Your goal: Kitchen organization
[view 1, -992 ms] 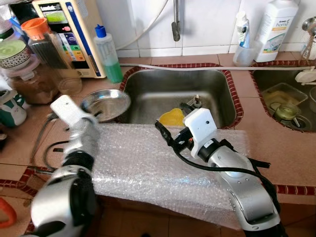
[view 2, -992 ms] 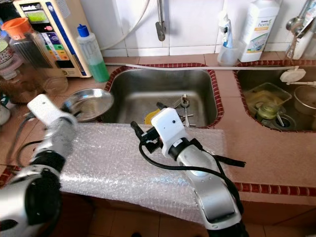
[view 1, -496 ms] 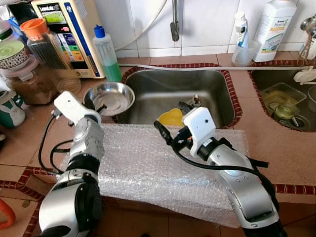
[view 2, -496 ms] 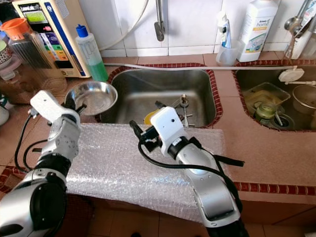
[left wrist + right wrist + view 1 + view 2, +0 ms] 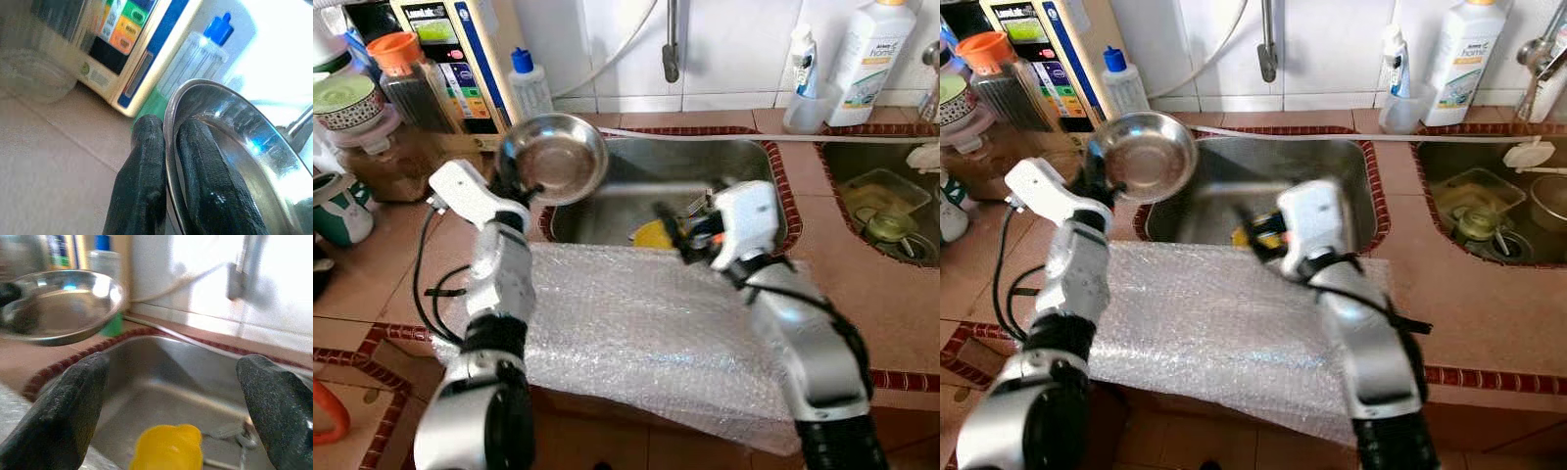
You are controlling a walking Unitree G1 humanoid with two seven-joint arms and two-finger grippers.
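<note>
Your left gripper [image 5: 164, 161] is clamped on the rim of the steel bowl [image 5: 551, 159], one finger inside and one outside, and it holds the bowl in the air, tilted, above the far left corner of the sink [image 5: 607, 201], in front of the green bottle [image 5: 531, 86] and the water purifier [image 5: 460, 49]. Half a second ago that bowl sat lower, by the counter's edge at the sink's left rim; a second ago it was lower again, so you have lifted it up and to the right. Near you, the bubble wrap [image 5: 636, 328] lies spread over the counter edge as before. Your right gripper [image 5: 171, 396] hangs wide open and empty over the near edge of the sink, above the yellow thing [image 5: 168, 448] in the basin; its arm has swung right and farther out since the earlier frames. I judge the work as barely begun: the bowl is picked up but not put anywhere, and the sink things and the right basin [image 5: 881, 196] look untouched.
</note>
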